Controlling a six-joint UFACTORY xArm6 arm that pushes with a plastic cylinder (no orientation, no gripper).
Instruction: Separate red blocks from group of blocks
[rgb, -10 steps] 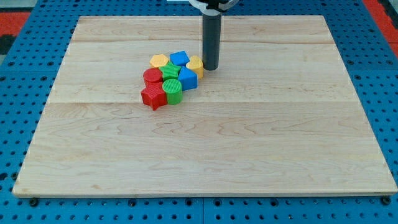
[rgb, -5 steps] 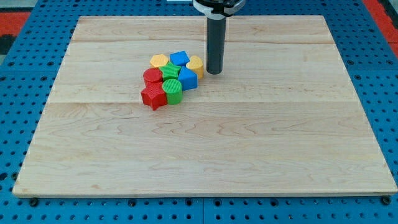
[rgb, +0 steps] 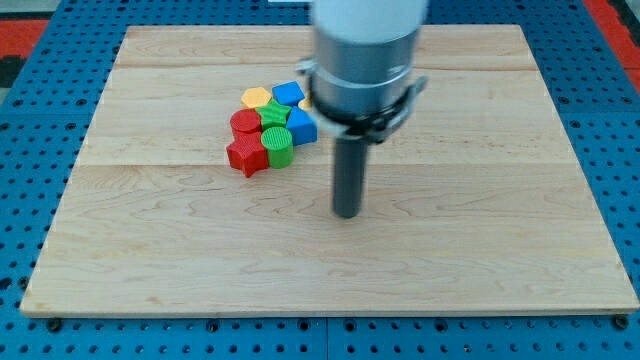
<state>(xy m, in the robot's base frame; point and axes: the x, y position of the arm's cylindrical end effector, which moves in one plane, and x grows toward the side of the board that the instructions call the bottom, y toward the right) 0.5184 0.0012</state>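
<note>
A tight cluster of blocks sits on the wooden board (rgb: 480, 250), left of centre. A red cylinder (rgb: 244, 123) and a red star block (rgb: 247, 157) form its left side. With them are a yellow hexagon (rgb: 256, 98), a blue block (rgb: 288, 94), a green star block (rgb: 274, 114), a green cylinder (rgb: 279, 146) and a blue block (rgb: 301, 126). The arm's body hides the cluster's right edge. My tip (rgb: 346, 213) rests on the board below and right of the cluster, apart from every block.
The board lies on a blue perforated table (rgb: 40, 200). The arm's pale body (rgb: 362, 60) reaches down from the view's top over the board's upper middle.
My tip has moved from beside the yellow block at the cluster's right edge toward the view's bottom, well clear of the cluster. The blocks have not moved. The yellow block at the right is now hidden.
</note>
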